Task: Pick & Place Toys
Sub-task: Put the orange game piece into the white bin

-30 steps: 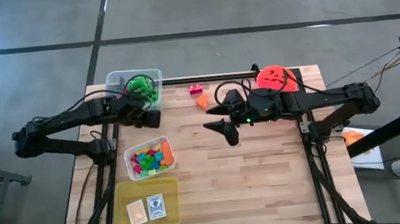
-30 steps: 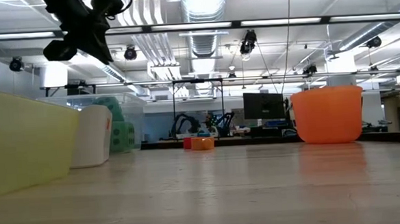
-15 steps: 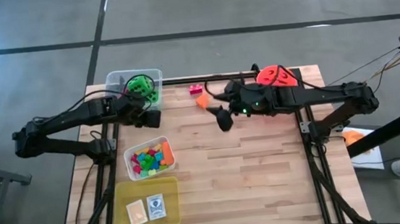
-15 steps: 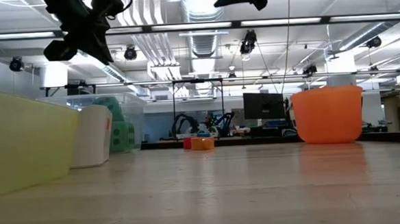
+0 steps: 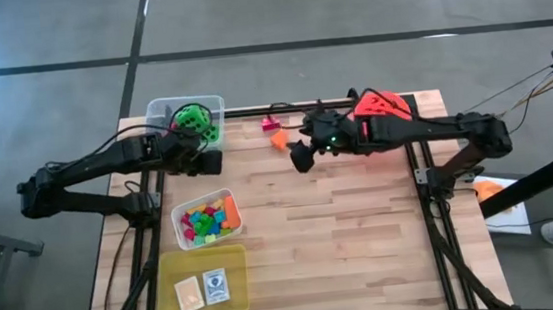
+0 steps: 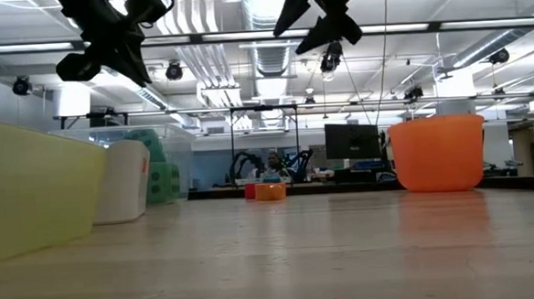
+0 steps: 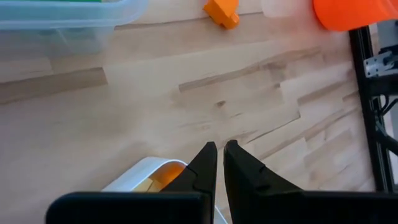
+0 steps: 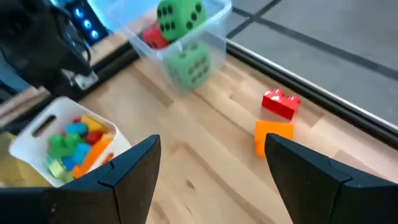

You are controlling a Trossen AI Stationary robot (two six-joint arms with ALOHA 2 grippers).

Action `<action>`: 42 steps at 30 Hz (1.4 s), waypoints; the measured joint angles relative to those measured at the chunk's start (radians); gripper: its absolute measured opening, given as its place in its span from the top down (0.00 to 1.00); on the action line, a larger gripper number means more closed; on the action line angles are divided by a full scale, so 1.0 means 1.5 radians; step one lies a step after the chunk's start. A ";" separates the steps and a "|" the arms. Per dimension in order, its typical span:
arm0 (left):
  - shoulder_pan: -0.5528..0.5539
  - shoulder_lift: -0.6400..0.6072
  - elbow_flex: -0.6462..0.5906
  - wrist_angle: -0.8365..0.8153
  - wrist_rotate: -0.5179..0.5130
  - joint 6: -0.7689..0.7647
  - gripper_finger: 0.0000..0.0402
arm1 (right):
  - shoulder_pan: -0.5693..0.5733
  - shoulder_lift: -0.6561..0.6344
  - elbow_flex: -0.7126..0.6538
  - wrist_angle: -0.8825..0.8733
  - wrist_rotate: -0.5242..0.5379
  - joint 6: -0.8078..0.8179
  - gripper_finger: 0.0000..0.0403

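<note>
Right gripper (image 5: 298, 159) hovers empty, fingers apart, orange block (image 5: 279, 141) and pink block (image 5: 271, 124) just ahead, both loose on table (image 5: 364, 238); dice (image 5: 193, 121), blocks, cards already in tubs beyond; left gripper (image 5: 214, 162) closed, waiting

The left arm reaches in from the left side, its left gripper (image 5: 211, 163) held above the tabletop with both fingers (image 7: 207, 163) pressed together and nothing between them. The right arm stretches across from the right side, its right gripper (image 5: 299, 157) raised and angled downward, fingers (image 8: 134, 168) spread wide apart and empty.
</note>
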 joint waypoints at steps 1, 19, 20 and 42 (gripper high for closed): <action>0.000 0.000 0.000 0.000 0.000 -0.005 0.93 | 0.000 0.008 0.000 0.000 0.000 -0.005 0.30; 0.000 0.000 0.000 0.000 0.000 -0.008 0.93 | -0.045 0.130 0.000 0.026 -0.043 0.048 0.30; 0.000 0.000 0.000 0.000 0.000 -0.008 0.93 | -0.049 0.133 0.000 0.021 -0.051 0.066 0.30; 0.000 0.000 0.000 0.000 0.000 -0.004 0.93 | -0.137 0.227 0.000 0.069 -0.250 0.078 0.30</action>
